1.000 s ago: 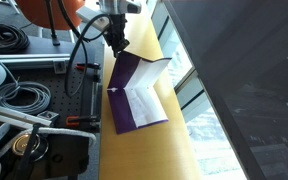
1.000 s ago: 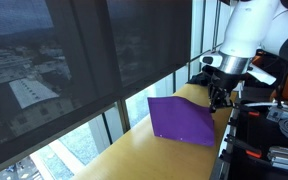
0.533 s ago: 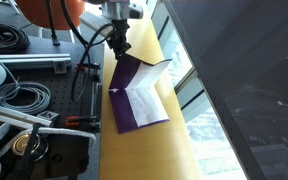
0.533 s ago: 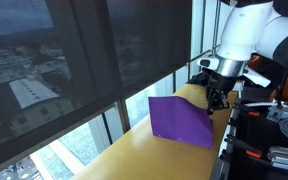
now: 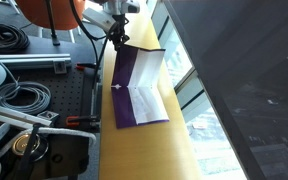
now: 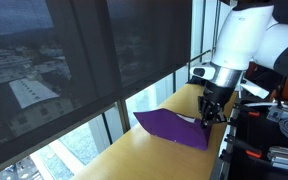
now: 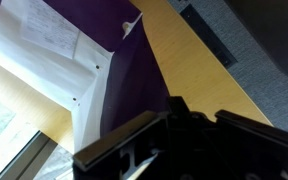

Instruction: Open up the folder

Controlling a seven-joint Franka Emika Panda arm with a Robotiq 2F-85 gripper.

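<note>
Yellow window counter [image 5: 149, 150]: purple folder [image 5: 139, 90] lying lengthwise, half-opened toward the counter's far end; gripper [image 5: 118, 42] at its far room-side corner, grip not discernible.

Faint print on the white sheet [image 7: 39, 40] in the folder [image 7: 134, 95] cannot be read.

purple folder [image 5: 139, 88], lying open, white sheets showing
</note>
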